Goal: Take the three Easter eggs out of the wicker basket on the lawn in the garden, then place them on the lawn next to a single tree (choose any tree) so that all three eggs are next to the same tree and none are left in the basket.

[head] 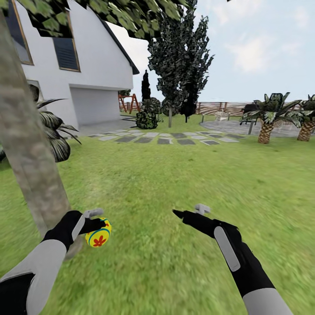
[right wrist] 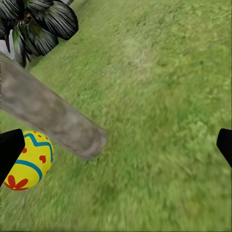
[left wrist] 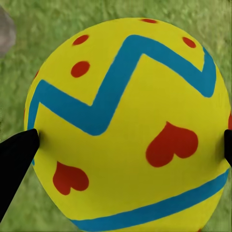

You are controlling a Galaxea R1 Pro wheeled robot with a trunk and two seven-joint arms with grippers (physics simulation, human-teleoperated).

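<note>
Bright green lawn (head: 175, 183) spreads toward a white house (head: 87, 65) and grey paving stones (head: 166, 138). At our left, the left gripper (head: 99, 225) pinches an Easter egg (head: 99, 234) between its fingers (left wrist: 17, 154), just beside the tree (head: 30, 157) trunk and above the grass. Our right gripper (head: 186, 213) hangs over bare grass with its fingers (right wrist: 9, 150) spread wide, holding nothing.

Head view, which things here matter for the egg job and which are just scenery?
Job:
- Easter egg, held in the left end effector
- tree trunk beside it
- lawn

Scenery:
- white house
- paving stones
- palms
- dark cone trees
- fence
</note>
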